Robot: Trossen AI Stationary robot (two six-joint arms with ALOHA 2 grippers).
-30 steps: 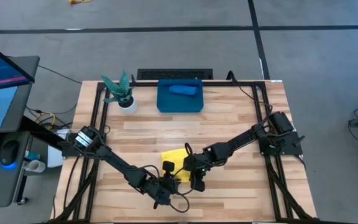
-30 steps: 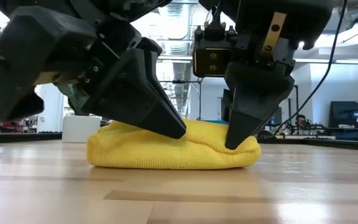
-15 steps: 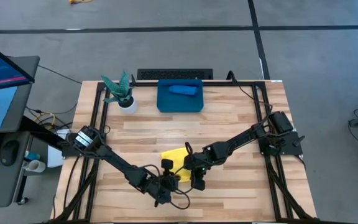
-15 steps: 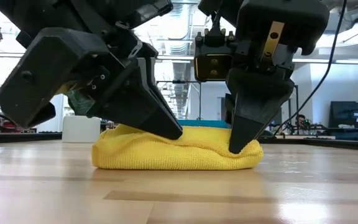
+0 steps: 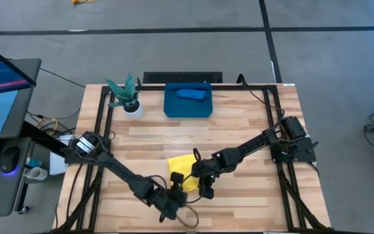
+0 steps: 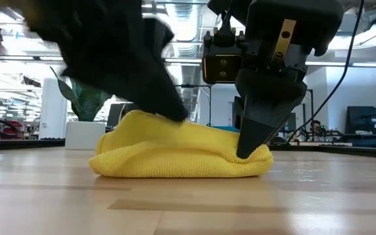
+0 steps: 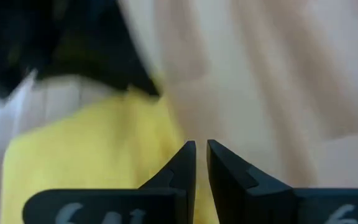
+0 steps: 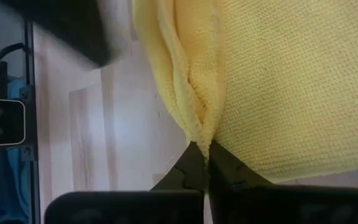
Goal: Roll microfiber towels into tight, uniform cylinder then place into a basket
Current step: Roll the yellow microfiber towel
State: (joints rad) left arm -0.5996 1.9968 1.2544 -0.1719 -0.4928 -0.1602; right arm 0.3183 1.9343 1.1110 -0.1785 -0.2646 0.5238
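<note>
Right gripper [image 6: 252, 151] is pinched shut on a fold of the yellow towel [image 6: 181, 156], tips down at the table [image 5: 239, 130], likely anchoring that end so the roll stays tight. The towel sits near the table's front edge, loosely bunched, not yet a clean cylinder. Left gripper [image 7: 201, 149] has its fingers nearly together, with nothing visibly between them; it's over the towel's other end, motion-blurred in the low view, probably repositioning. Farther back, the basket [image 5: 171, 108] holds the blue towel [image 5: 191, 93], rolled. A plant pot [image 5: 132, 108] stands just left of the basket, off the direct path. Table between towel and basket looks unobstructed.
</note>
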